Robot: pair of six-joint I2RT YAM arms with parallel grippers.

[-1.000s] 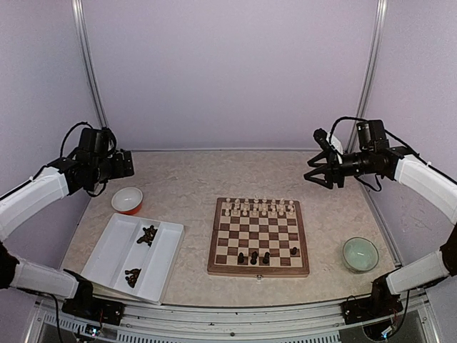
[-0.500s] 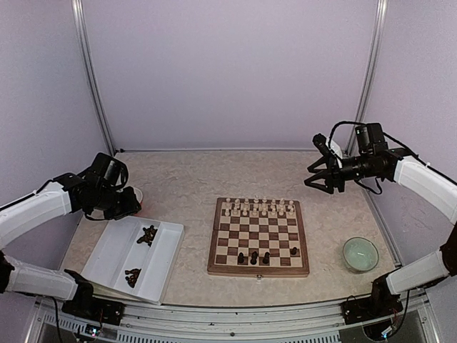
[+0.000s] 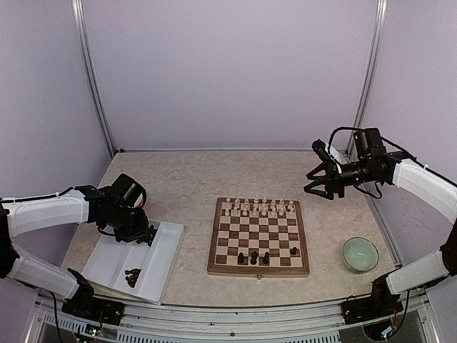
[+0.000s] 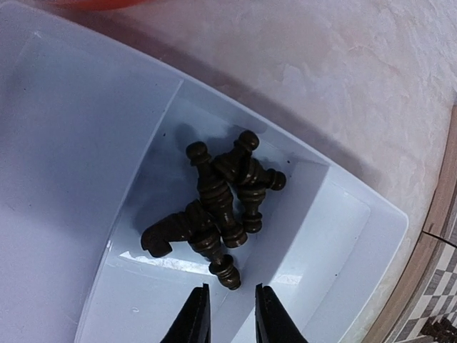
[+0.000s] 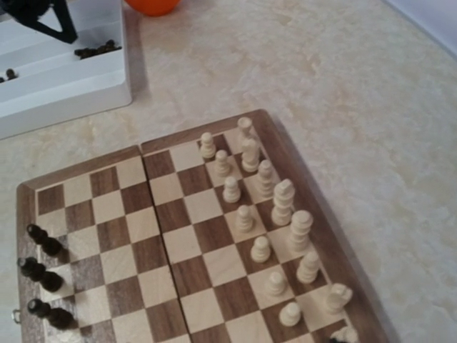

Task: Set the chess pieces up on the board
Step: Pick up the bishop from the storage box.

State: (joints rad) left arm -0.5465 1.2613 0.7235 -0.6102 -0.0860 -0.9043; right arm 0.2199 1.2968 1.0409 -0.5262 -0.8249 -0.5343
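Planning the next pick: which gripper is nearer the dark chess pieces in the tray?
Left. The left gripper hovers just above the dark chess pieces in the white tray; the right gripper hangs far off, past the right edge of the chessboard.

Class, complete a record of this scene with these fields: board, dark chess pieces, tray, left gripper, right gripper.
board: wooden; cream pieces line its far two rows
dark chess pieces: four standing near the board's front edge, others lying in the tray
tray: white, divided; two heaps, same compartment
left gripper: closing, over the tray, near one heap
right gripper: open, raised beyond the board's far right corner
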